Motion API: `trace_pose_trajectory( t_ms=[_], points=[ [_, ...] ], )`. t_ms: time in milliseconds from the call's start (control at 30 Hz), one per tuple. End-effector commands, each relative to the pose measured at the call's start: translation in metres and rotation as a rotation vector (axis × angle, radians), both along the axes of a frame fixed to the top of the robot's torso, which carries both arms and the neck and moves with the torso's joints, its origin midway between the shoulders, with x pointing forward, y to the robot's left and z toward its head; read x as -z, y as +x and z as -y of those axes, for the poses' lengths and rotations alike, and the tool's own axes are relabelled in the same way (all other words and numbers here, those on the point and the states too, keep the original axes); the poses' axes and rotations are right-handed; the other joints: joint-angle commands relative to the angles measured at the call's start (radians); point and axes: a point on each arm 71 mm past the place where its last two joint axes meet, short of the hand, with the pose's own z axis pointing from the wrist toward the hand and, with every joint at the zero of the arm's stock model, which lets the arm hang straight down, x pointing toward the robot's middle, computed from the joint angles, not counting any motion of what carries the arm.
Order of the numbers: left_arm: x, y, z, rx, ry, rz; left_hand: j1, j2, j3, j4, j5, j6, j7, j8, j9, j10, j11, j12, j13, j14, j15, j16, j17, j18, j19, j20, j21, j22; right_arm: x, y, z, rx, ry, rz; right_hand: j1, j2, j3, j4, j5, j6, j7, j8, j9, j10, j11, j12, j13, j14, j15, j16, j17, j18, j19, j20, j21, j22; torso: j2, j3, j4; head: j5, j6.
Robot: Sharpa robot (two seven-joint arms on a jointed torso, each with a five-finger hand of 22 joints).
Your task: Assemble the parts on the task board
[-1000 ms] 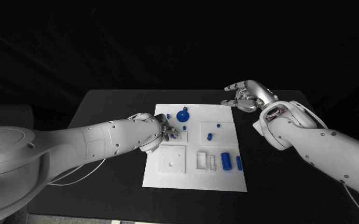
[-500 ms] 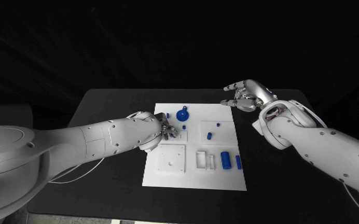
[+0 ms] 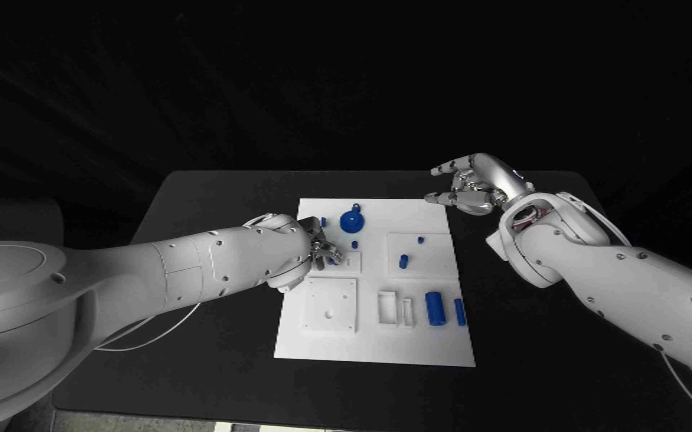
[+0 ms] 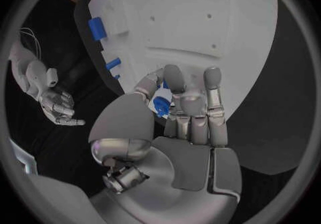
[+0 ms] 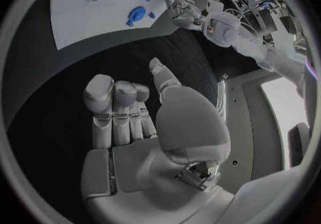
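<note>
Item: white rectangular task board point(image 3: 368, 342), centred on the black table point(image 3: 216, 202).

Left hand point(image 3: 310, 244): over the board's left edge, fingers curled in, pinching a small blue plastic part point(image 4: 160, 105) between thumb and fingers; in the left wrist view the piece sits at the fingertips, just above the board.

Right hand point(image 3: 473, 184): off the board's far right corner, above the table, fingers apart and loosely bent, holding nothing.

Other parts on board: round blue knobbed disc point(image 3: 352, 221) near the far edge; blue cylinder lying on its side and slim blue bar point(image 3: 462, 313) on the near right.

Step in hand, as judged: seating the pinched part. Advice: keep the piece square to its socket, lower straight, loosen only once it bears.
</note>
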Motion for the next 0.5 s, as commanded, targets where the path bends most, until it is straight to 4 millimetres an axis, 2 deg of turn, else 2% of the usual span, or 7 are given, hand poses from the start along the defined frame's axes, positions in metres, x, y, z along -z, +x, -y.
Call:
trace_pose_trajectory(
  t_ms=[33, 100, 167, 267, 500],
  points=[
    [0.0049, -0.0026, -0.0008, 0.016, 0.022, -0.033, 0.021, 0.008, 0.015, 0.006, -0.011, 0.139, -0.097, 0.023, 0.016, 0.032, -0.013, 0.001, 0.002, -0.001, -0.005, 0.003, 0.001, -0.014, 0.006, -0.001, -0.007, 0.016, 0.0008, -0.0007, -0.0015, -0.012, -0.005, -0.007, -0.008, 0.0, 0.006, -0.003, 0.008, 0.009, 0.0, -0.002, 0.0, -0.006, -0.001, 0.001, 0.001, -0.002, 0.002, -0.002, 0.001, 0.012, 0.013, 0.004, -0.005, 0.105, 0.0, 0.0004, 0.0001, 0.0, -0.001],
    [0.0051, -0.0028, -0.0005, 0.018, 0.022, -0.034, 0.023, 0.008, 0.015, 0.009, -0.02, 0.14, -0.098, 0.024, 0.016, 0.032, -0.013, 0.001, 0.003, 0.0, -0.005, 0.003, 0.001, -0.014, 0.007, -0.001, -0.007, 0.016, 0.0008, -0.0007, -0.0015, -0.012, -0.005, -0.008, -0.008, 0.0, 0.006, -0.003, 0.008, 0.009, 0.0, -0.002, 0.0, -0.006, -0.001, 0.001, 0.001, -0.002, 0.002, -0.002, 0.001, 0.012, 0.013, 0.004, -0.005, 0.105, 0.0, 0.0005, 0.0001, 0.0, -0.001],
    [0.0055, -0.003, 0.0, 0.019, 0.021, -0.035, 0.027, 0.012, 0.012, 0.013, -0.051, 0.141, -0.098, 0.024, 0.016, 0.032, -0.013, 0.002, 0.003, 0.0, -0.005, 0.003, 0.002, -0.014, 0.007, 0.0, -0.008, 0.016, 0.0008, -0.0007, -0.0015, -0.012, -0.005, -0.008, -0.008, 0.0, 0.006, -0.003, 0.008, 0.009, 0.0, -0.002, 0.0, -0.006, -0.001, 0.001, 0.001, -0.002, 0.002, -0.002, 0.001, 0.012, 0.013, 0.004, -0.005, 0.105, 0.0, 0.0009, 0.0002, -0.001, -0.001],
    [0.0061, -0.0033, 0.0005, 0.02, 0.021, -0.037, 0.036, 0.016, 0.003, 0.022, -0.072, 0.142, -0.098, 0.024, 0.015, 0.032, -0.013, 0.002, 0.005, 0.0, -0.005, 0.003, 0.001, -0.014, 0.008, 0.0, -0.009, 0.016, 0.0009, -0.0007, -0.0016, -0.012, -0.005, -0.007, -0.009, 0.0, 0.006, -0.003, 0.01, 0.008, 0.0, -0.002, 0.0, -0.006, 0.0, 0.001, 0.001, -0.003, 0.002, -0.002, 0.001, 0.012, 0.013, 0.004, -0.005, 0.105, 0.0, 0.0009, -0.0004, -0.001, 0.0],
    [0.0071, -0.0036, 0.001, 0.021, 0.022, -0.04, 0.041, 0.026, -0.003, 0.029, -0.103, 0.143, -0.099, 0.025, 0.015, 0.032, -0.013, 0.002, 0.006, 0.001, -0.005, 0.004, 0.003, -0.014, 0.009, 0.0, -0.01, 0.016, 0.0014, -0.0007, -0.0016, -0.012, -0.005, -0.008, -0.009, 0.0, 0.007, -0.003, 0.012, 0.01, 0.0, -0.002, 0.0, -0.006, -0.001, 0.001, 0.001, -0.003, 0.002, -0.003, 0.0, 0.012, 0.013, 0.004, -0.006, 0.105, 0.0, 0.001, -0.0002, -0.001, 0.0]
  ],
)
